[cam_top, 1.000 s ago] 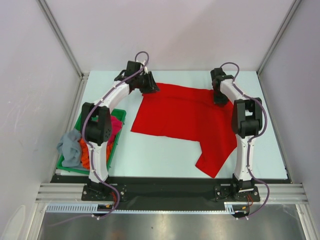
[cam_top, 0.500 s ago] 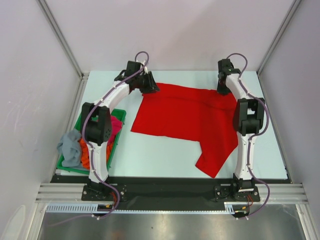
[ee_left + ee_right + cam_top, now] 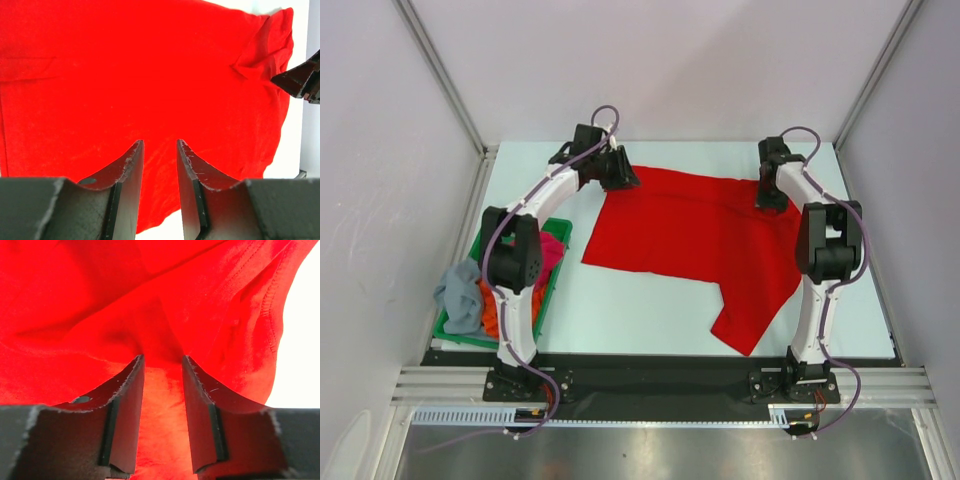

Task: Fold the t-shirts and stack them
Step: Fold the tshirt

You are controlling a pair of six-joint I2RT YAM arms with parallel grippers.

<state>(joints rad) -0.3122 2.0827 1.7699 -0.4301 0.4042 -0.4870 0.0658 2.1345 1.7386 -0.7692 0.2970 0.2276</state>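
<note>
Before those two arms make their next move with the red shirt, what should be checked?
1. Does the right gripper hold the red t-shirt? Not ok: cloth lies loose beneath its open jaws.
2. Does the left gripper hold the opposite far corner? Cannot tell: cloth lies flat beyond its narrow gap.
3. Is the shirt smooth? Not ok: it is rumpled at the right gripper.
4. Are the arms apart? Ok: one is at each far corner.
5. Are the other t-shirts out of the way? Ok: they are heaped in the green tray, apart from the red one.
</note>
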